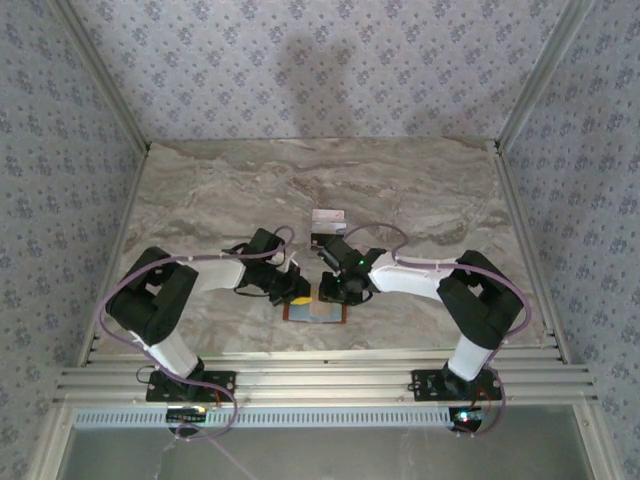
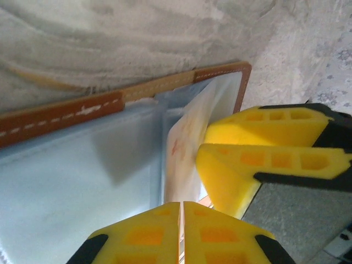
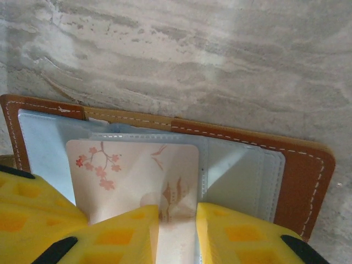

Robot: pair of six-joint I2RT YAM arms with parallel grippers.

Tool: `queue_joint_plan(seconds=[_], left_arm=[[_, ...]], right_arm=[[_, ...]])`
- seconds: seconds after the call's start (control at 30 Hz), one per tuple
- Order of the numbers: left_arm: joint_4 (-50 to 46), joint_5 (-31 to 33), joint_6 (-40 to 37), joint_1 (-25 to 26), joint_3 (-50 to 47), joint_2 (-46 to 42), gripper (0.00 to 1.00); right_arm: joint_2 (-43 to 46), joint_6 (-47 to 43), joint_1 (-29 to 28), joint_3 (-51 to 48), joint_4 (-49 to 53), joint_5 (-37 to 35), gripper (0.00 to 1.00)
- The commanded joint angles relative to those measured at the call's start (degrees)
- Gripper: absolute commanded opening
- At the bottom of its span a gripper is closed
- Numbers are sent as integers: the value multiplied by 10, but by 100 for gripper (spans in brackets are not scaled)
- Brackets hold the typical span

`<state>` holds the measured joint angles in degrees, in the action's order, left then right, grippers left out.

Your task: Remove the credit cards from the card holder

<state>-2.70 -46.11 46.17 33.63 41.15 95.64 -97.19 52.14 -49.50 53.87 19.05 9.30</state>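
Observation:
The card holder lies open on the marble table between both arms, with an orange-brown leather rim and pale blue-grey sleeves. A whitish-pink credit card printed with blossoms sticks partly out of a sleeve, and its face shows tilted up in the left wrist view. My right gripper stands over the card's near end, with its jaws a narrow gap apart and the card's surface showing in that gap. My left gripper is shut, its tips down at the lining beside the card.
A small pale box with a dark front stands on the marble just beyond the grippers. The right gripper's fingers sit close beside my left ones. Open marble stretches to the back and sides, up to patterned walls.

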Motion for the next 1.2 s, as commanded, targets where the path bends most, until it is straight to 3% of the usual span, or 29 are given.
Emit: queue_joint_plan(seconds=[0.0,0.23,0.57,1.17], left_arm=[[34,-18,18,6,-7,9,9],[-28,16,-20,5,2,7,10],[-45,41,-28,-4,-2,-28,14],[15,2,-17,-6,-16,1,15]], right_arm=[[-14,8,3,-15,13,3,27],[-15,8,2,-17,13,4,27],[-19,7,4,-13,17,6,27],[-17,6,5,-7,23,9,27]])
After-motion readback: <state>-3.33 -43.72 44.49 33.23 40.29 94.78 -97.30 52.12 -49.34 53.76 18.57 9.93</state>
